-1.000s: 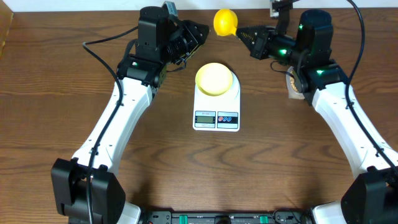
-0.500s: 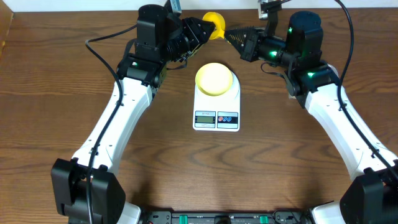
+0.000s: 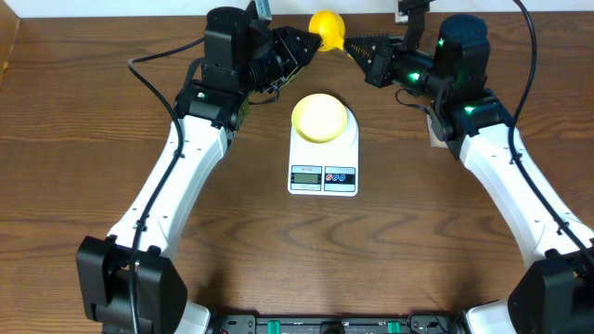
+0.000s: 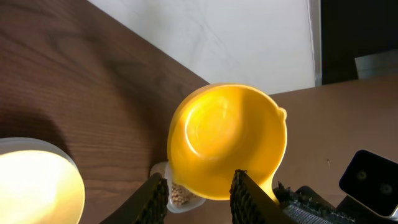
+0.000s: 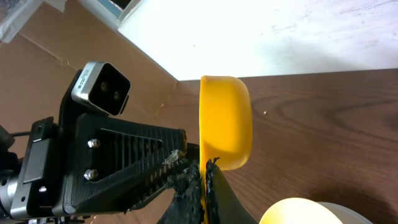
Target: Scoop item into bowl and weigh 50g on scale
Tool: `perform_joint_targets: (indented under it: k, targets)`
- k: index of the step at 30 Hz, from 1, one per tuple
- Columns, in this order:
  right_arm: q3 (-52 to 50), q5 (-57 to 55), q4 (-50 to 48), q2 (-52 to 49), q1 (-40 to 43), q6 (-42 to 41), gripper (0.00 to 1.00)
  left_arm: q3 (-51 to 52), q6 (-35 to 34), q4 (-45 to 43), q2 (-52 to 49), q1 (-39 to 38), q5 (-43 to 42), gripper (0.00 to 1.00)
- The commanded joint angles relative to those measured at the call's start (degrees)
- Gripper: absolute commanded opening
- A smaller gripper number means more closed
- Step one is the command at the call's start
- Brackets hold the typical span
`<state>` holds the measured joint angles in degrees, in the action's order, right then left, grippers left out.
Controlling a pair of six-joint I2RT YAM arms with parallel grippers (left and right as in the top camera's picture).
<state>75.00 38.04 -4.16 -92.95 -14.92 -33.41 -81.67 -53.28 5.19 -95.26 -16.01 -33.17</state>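
My right gripper [image 3: 355, 46] [image 5: 204, 165] is shut on the handle of a bright yellow scoop [image 3: 327, 26] [image 5: 225, 121], held at the table's far edge. In the left wrist view the scoop [image 4: 227, 137] faces me and looks empty. Under it sits a clear tub [image 4: 189, 207] holding the item, tan beans [image 4: 180, 195]. My left gripper [image 3: 302, 44] [image 4: 198, 177] is part open and empty, high above the table. The pale yellow-green bowl [image 3: 320, 116] [image 4: 34, 180] stands empty on the white scale [image 3: 323, 174], nearer than both grippers. The tub is partly hidden in the overhead view.
A white wall [image 4: 249, 37] runs along the table's far edge [image 3: 139, 19], just behind the scoop. A small brown object [image 3: 434, 122] lies by the right arm. Black cables [image 3: 153, 60] trail from both arms.
The right gripper carried the scoop left to the left gripper, then slightly back and away. The left gripper edged right and has held still since.
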Motion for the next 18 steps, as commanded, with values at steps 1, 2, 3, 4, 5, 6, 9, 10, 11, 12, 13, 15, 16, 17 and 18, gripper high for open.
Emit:
perform_joint_targets:
  k: [1, 2, 3, 4, 5, 6, 9, 10, 11, 12, 13, 15, 16, 17, 18]
  targets:
    - [1.07, 3.63, -1.51, 0.35, 0.07, 1.31, 0.01, 0.13, 2.27, -0.15, -0.22, 0.09, -0.81, 0.36]
    - [1.07, 4.39, -1.86, 0.35, 0.07, 1.29, 0.01, 0.13, 2.27, -0.15, -0.22, 0.09, -0.68, 0.36]
    - [1.07, 5.05, -2.23, 0.35, 0.09, 1.25, 0.01, 0.13, 2.29, -0.15, -0.22, 0.09, -0.66, 0.36]
    - [1.07, 5.92, -2.64, 0.35, 0.09, 1.03, 0.01, 0.13, 2.29, -0.15, -0.22, 0.09, -0.61, 0.36]
    - [1.07, 6.47, -2.80, 0.35, 0.07, 0.63, 0.01, 0.13, 2.38, -0.15, -0.22, 0.09, -0.44, 0.36]
    - [1.07, 6.78, -2.78, 0.35, 0.02, 0.63, 0.01, 0.13, 2.86, -0.15, -0.22, 0.09, -0.44, 0.36]
    - [1.07, 7.63, -2.75, 0.37, 0.02, 0.20, 0.01, 0.13, 3.41, -0.15, -0.22, 0.09, -0.09, 0.36]
    - [1.07, 7.98, -2.71, 0.37, 0.02, 0.15, 0.01, 0.13, 3.54, -0.15, -0.22, 0.09, 0.39, 0.36]
    - [1.07, 8.55, -2.73, 0.37, 0.04, 0.13, 0.01, 0.13, 3.54, -0.15, -0.22, 0.09, 0.87, 0.36]
    - [1.07, 8.96, -2.73, 0.37, 0.04, 0.13, 0.01, 0.13, 3.54, -0.15, -0.22, 0.09, 1.49, 0.35]
    - [1.07, 9.16, -2.71, 0.37, 0.02, 0.09, 0.01, 0.13, 3.52, -0.15, -0.22, 0.09, 1.90, 0.34]
    - [1.07, 9.29, -2.71, 0.37, 0.02, 0.02, 0.01, 0.13, 3.52, -0.17, -0.22, 0.09, 2.45, 0.27]
    - [1.07, 9.27, -2.71, 0.37, 0.02, 0.02, 0.01, 0.13, 3.52, -0.17, -0.22, 0.09, 2.58, 0.23]
    - [1.07, 9.27, -2.71, 0.37, 0.02, 0.02, 0.01, 0.13, 3.52, -0.17, -0.22, 0.09, 2.62, 0.19]
    - [1.07, 9.29, -2.73, 0.37, 0.00, 0.02, 0.01, 0.13, 3.52, -0.17, -0.22, 0.09, 2.80, 0.13]
